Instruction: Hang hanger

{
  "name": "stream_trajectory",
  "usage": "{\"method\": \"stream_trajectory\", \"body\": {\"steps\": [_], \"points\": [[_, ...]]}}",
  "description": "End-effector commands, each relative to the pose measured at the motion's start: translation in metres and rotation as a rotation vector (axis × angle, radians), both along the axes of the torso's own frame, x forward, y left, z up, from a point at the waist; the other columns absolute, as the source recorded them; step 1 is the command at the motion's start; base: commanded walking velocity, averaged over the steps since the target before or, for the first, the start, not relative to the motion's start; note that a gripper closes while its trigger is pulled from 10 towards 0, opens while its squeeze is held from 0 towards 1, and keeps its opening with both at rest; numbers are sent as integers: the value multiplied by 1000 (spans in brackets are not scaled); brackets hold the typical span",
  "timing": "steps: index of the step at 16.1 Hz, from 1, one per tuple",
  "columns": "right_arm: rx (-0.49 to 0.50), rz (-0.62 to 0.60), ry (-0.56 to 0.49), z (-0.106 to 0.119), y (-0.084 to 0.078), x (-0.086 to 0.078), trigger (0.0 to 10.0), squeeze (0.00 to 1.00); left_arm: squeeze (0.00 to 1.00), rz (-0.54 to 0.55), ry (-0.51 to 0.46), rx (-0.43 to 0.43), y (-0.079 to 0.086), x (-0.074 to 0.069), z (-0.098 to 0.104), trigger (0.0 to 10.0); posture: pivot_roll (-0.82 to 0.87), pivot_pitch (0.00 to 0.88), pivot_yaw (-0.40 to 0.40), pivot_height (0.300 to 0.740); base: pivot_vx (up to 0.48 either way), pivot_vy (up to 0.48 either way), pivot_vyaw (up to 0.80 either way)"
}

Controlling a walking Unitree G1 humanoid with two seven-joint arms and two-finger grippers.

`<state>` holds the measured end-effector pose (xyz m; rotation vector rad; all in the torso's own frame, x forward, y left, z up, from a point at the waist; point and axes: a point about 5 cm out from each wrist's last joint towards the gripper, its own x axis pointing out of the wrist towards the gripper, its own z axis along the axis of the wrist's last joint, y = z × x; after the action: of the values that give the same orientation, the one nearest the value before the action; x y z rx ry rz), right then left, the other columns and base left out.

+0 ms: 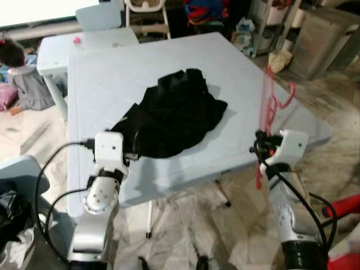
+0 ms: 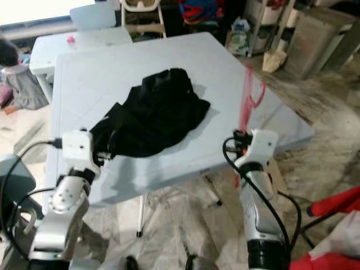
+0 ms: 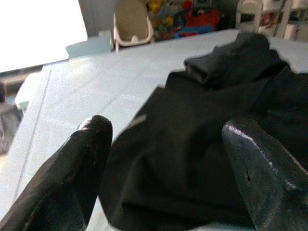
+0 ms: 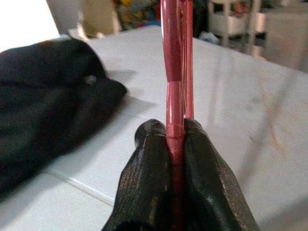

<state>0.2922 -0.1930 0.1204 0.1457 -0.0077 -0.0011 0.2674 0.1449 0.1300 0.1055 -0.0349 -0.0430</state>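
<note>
A black garment (image 1: 174,112) lies crumpled in the middle of the pale blue folding table (image 1: 112,73). My left gripper (image 3: 168,127) is open at the garment's near left edge, low over the table, with the cloth lying just ahead of its two fingers. At the table's near right edge my right gripper (image 4: 172,126) is shut on a red plastic hanger (image 1: 269,104). The hanger (image 4: 174,57) stands upright, its hook curling to the right at the top and its lower end hanging below the table edge.
A small pale table (image 1: 84,45) and a high chair (image 1: 146,11) stand behind. A person (image 1: 22,79) sits on the floor at far left. Grey bins (image 1: 326,39) are at back right. A red object (image 1: 343,205) is near my right arm.
</note>
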Motion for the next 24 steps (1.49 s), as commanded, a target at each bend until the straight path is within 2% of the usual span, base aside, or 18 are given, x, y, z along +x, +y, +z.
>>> {"method": "stream_trajectory", "body": {"steps": [1,2,4,9,13,24], "points": [[7,39,-56,14,2,-4,10000,0,0,3,7,18,3,0,2,10000,-2,42,30,740,0,0,0],[23,70,-77,17,4,-9,10000,0,0,3,15,14,4,0,1,10000,-7,42,32,740,0,0,0],[2,84,-52,12,6,-12,10000,0,0,-8,29,7,-2,0,-1,10000,-7,42,34,740,0,0,0],[8,93,-35,9,11,-9,10000,0,0,-72,16,14,-16,-2,3,10000,4,43,32,740,0,0,0],[0,96,-20,6,11,-8,10000,0,0,-88,15,5,-18,0,4,10000,5,38,29,740,0,0,0],[-17,95,0,0,10,-7,10000,0,0,-94,21,5,-21,2,3,10000,4,35,27,740,-294,0,0]]}}
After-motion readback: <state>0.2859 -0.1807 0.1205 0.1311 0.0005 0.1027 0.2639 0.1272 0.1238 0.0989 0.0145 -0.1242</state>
